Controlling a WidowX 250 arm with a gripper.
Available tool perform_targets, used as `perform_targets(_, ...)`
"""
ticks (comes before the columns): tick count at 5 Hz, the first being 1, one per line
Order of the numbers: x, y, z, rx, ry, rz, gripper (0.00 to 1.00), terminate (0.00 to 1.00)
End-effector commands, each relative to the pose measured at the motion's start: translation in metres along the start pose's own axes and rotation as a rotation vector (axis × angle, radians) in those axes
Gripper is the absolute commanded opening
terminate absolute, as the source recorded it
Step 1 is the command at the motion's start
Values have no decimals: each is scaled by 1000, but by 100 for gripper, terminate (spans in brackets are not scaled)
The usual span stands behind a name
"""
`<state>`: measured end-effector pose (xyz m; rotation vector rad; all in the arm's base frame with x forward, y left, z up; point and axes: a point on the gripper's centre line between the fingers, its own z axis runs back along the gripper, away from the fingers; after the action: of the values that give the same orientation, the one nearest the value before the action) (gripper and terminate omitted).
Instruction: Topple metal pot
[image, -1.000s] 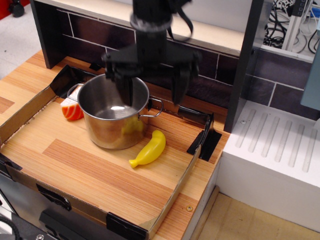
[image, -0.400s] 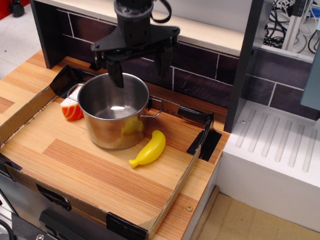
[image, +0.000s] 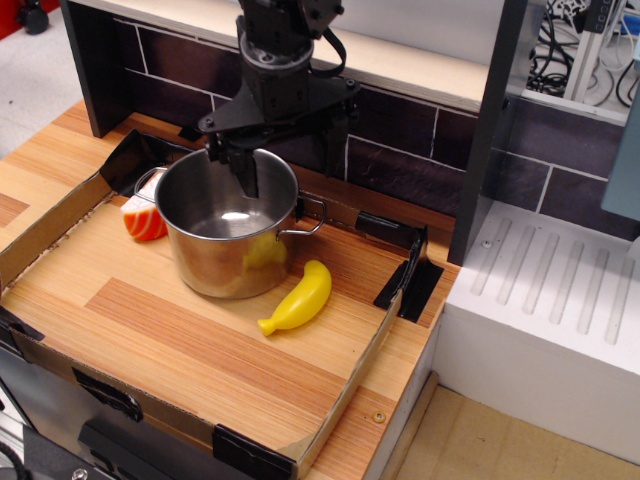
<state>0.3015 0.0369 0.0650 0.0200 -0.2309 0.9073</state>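
Metal pot (image: 228, 232) upright, mouth facing up

Upright on the bench (image: 200, 350): pot (image: 230, 235), banana (image: 298, 298) just right-front, toy (image: 143, 218) at left, pincer (image: 285, 150) over the back rim.

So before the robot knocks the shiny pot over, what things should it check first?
1. Metal pot standing upright, not yet toppled: ok.
2. Gripper at the pot's back rim, one finger dipping inside the pot and the other behind the wall: ok.
3. Gripper open, not yet pinching the rim: ok.
4. Room for the pot to fall: not ok toward the front right, where the yellow banana lies close to its base; not ok to the left, where the orange and white toy sits against it.
5. Whether the finger is touching the pot's wall: cannot tell.
6. Pot empty: ok.
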Motion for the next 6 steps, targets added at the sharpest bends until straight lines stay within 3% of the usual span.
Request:
perform_targets(1,12,-3,4,-27,-37,59,100,0)
perform_targets(2,11,-2,4,-36,-36,81,0,0)
perform_targets(6,6,2,6,-31,-61,108,0,0)
